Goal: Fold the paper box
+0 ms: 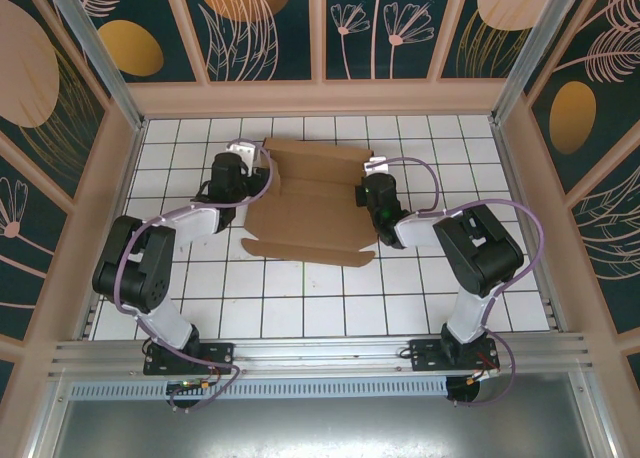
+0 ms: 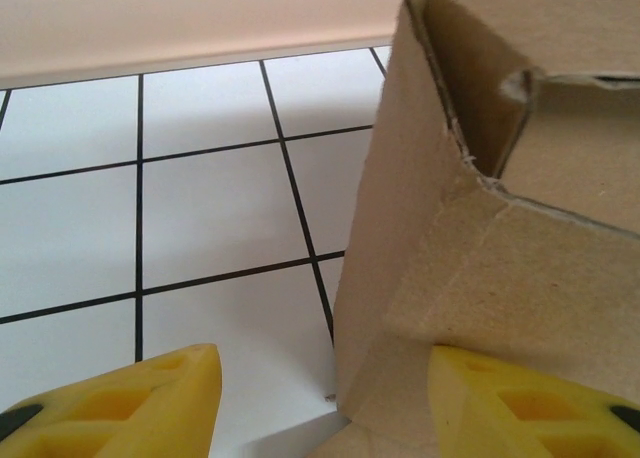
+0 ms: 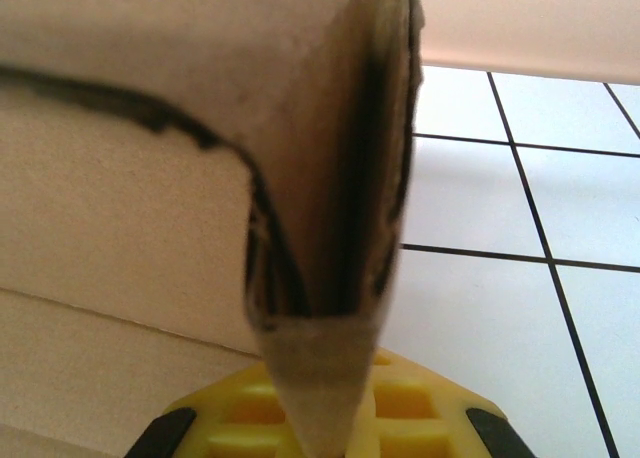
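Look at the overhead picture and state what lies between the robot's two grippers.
The paper box: in the top external view its brown cardboard sheet spans the stretch from the left gripper to the right gripper, one at each side edge.

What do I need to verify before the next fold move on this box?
1. The left gripper open: ok, fingers wide apart, with the edge of the paper box between them.
2. The right gripper gripping the box: ok, the cardboard wall goes down between the jaws in its wrist view.
3. The left wall raised: ok, it stands up off the tiles.
4. The near flap folded: not ok, it looks flat.
5. Box lying between both arms on the table: ok.
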Tool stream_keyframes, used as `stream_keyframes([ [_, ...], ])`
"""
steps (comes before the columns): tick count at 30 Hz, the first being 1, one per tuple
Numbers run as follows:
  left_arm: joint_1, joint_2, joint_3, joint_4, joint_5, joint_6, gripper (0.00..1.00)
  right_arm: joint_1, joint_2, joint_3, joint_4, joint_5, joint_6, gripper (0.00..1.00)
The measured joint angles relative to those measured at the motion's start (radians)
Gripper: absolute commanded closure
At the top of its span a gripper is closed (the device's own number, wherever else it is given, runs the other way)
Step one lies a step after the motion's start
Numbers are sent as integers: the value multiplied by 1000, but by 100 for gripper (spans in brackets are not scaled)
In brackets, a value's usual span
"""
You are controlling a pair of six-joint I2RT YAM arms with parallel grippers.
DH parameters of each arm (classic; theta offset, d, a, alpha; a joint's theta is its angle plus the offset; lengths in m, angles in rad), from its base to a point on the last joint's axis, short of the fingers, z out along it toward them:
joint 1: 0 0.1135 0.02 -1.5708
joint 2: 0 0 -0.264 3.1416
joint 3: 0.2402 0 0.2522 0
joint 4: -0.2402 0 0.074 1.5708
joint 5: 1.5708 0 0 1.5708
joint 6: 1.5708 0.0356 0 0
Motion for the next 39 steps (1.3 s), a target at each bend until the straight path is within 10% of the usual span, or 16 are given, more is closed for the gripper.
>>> stream_keyframes([
  [16,15,87,105,-37,265,130,41,2,-1,-5,10,-12,-26,100],
  [26,21,175,250,-145,196,139,63,7,-5,-10,11,-13,-33,100],
  [39,14,167,234,-222,67,113,65,16,-5,-8,8,-14,-29,100],
])
